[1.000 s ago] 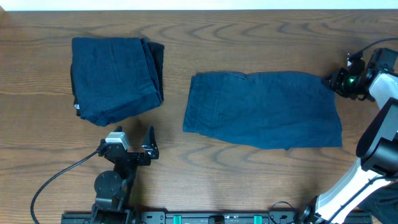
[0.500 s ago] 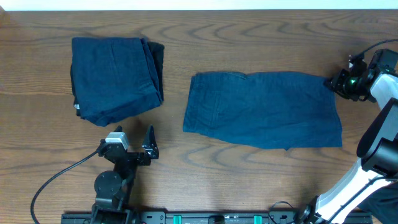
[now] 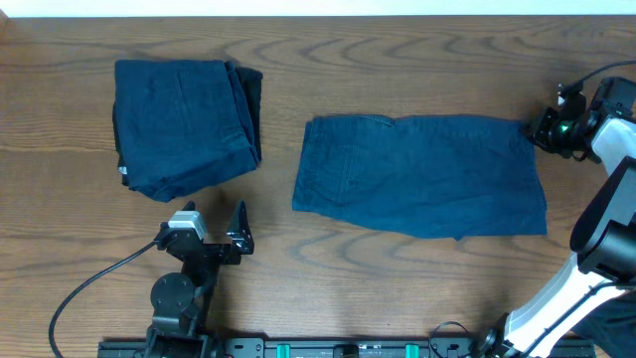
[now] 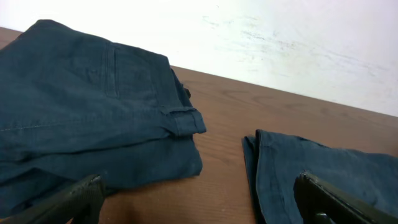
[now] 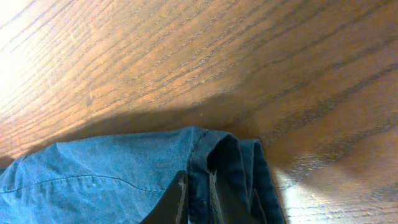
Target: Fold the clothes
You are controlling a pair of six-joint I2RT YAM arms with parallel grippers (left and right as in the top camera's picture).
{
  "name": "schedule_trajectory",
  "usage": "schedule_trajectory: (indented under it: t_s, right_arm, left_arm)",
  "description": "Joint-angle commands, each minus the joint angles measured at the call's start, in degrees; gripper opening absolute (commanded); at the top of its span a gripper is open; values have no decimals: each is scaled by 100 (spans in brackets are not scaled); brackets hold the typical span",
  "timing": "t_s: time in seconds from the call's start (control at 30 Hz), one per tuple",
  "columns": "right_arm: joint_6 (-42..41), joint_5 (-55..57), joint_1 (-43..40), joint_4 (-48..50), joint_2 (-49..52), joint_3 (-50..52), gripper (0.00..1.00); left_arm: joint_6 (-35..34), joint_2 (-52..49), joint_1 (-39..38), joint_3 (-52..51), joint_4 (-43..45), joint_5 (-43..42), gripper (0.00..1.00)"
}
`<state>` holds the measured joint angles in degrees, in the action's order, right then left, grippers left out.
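Note:
The clothes are dark blue denim-like garments. One lies spread flat [image 3: 422, 174] in the middle of the table. A folded bundle [image 3: 184, 124] sits at the back left. My right gripper [image 3: 534, 129] is at the flat garment's far right corner. In the right wrist view its fingers [image 5: 198, 186] are shut on a raised fold of that garment's edge [image 5: 227, 162]. My left gripper [image 3: 238, 231] stands open near the front left, holding nothing. In the left wrist view it [image 4: 199, 205] points between the bundle [image 4: 81, 112] and the flat garment [image 4: 323, 168].
The wooden table [image 3: 397, 50] runs to a white wall at the back. A black cable [image 3: 89, 283] trails from the left gripper's wrist camera. The right arm's white links [image 3: 606, 219] stand along the right edge.
My right gripper has shifted slightly to the right at the garment's corner. The left arm and both garments have not visibly moved.

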<state>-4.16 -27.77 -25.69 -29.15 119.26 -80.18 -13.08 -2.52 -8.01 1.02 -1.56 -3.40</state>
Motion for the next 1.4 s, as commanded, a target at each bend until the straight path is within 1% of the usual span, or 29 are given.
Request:
schedule_trajectory:
  t_s: [0.0,0.1,0.27,0.87,0.93,1.03,1.13,1.2,1.3,1.37]
  right_arm:
    - [-4,-184,-15,0,87,37,11]
    - [9,-149,-15,-2,87,37,1]
    - [129,-76,-15,-17,87,37,1]
    - [125,-76,-11,-24,87,37,1]
    - [125,-74,-11,-28,87,37,1]
    - [127,-74,-11,-28,87,37,1]
    - [125,-74,-11,-28,87,37,1]
    - [125,-74,-11,-26,87,37,1]
    - [125,-74,-11,-24,87,37,1]
    - [125,-74,-11,-24,87,37,1]
  left_arm:
    - [74,4,-22,-79,-227,24,98]
    - [74,4,-22,-79,-225,24,98]
    - [74,4,-22,-79,-225,24,98]
    - [68,4,-22,-79,-199,9,98]
    - [55,4,-22,-57,-52,-278,98]
    - [52,-52,-22,236,-234,-544,98]
    - [109,-402,-22,761,-575,-538,98]
    - [260,-887,-22,1255,-787,-542,98]
    - [450,-1847,-22,2133,-1126,-544,98]
    - [649,-2699,-22,2861,-1397,-671,98]
